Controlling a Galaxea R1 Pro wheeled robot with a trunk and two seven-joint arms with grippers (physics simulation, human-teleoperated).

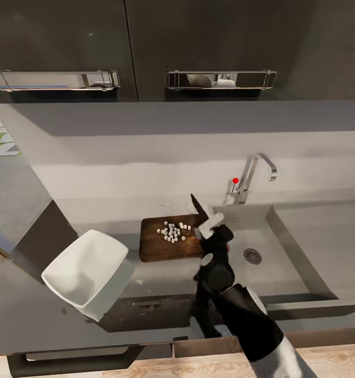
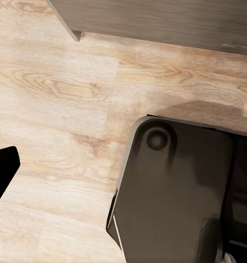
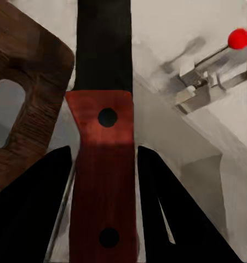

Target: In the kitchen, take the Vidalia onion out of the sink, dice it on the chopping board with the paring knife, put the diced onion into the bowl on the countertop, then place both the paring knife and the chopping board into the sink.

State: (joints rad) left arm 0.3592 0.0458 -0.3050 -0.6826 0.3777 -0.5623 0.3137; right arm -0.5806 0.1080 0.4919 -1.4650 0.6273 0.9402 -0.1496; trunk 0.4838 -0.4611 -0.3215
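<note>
The onion (image 1: 171, 231) lies diced in a loose heap of pale cubes near the middle of the board (image 1: 167, 247), which sits on the countertop (image 1: 67, 210) with its right end at the sink's (image 1: 298, 262) left rim. The bowl (image 1: 85, 273) stands apart at the countertop's front edge, left of the board, and looks tilted and empty. The knife (image 1: 198, 207) is in the right gripper (image 1: 211, 224), blade pointing up and away over the line between board and sink; the wrist view shows the red handle (image 3: 104, 181) between the two dark fingers (image 3: 44, 197), which close on its sides, so the grip looks firm. The likely risk is that the knife goes into the sink while the dice are not yet in the bowl, putting the steps out of order. A careless swing of the blade across the board could also scatter cubes onto the countertop or into the basin. The tap (image 1: 253, 176) stands close behind the blade and could be struck. Whether the left gripper is open or closed cannot be told; its wrist camera looks at wooden floor (image 2: 57, 82).
</note>
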